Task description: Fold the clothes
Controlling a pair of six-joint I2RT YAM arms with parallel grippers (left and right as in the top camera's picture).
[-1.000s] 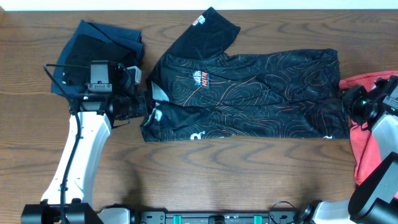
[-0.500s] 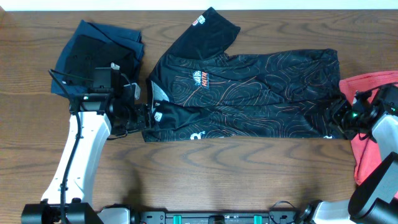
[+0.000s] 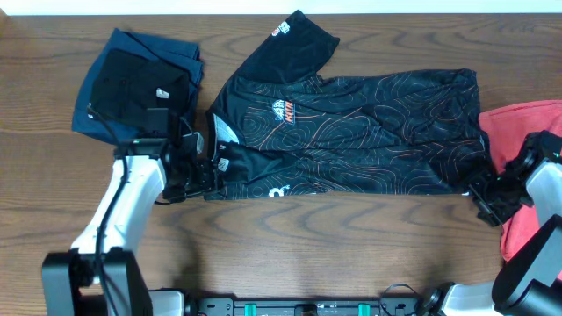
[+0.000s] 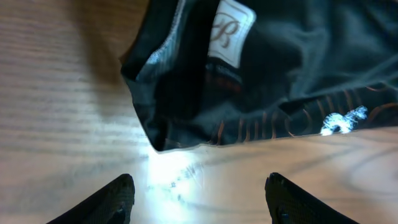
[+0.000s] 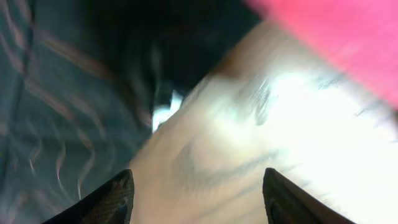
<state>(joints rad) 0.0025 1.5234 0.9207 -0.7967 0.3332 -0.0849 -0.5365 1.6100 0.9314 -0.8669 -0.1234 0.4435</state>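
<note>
The black jersey point(image 3: 351, 132) with orange contour lines lies flat across the table, collar to the left, one sleeve spread toward the far edge. My left gripper point(image 3: 204, 178) is open at the jersey's near left corner point(image 4: 186, 124), fingertips point(image 4: 199, 193) over bare wood just short of the hem. My right gripper point(image 3: 481, 195) is open at the jersey's near right corner point(image 5: 68, 93), fingertips point(image 5: 196, 190) over bare wood between the jersey and the red T-shirt point(image 3: 527, 140). Folded navy garments point(image 3: 136, 79) lie at the far left.
The red T-shirt also fills the top right of the right wrist view point(image 5: 336, 37). The wooden table point(image 3: 334, 246) shows bare wood along the near side. A white label point(image 4: 233, 31) sits inside the jersey's collar.
Both grippers have moved toward the near edge, from the jersey's left and right ends down to its near corners. The jersey has not moved.
</note>
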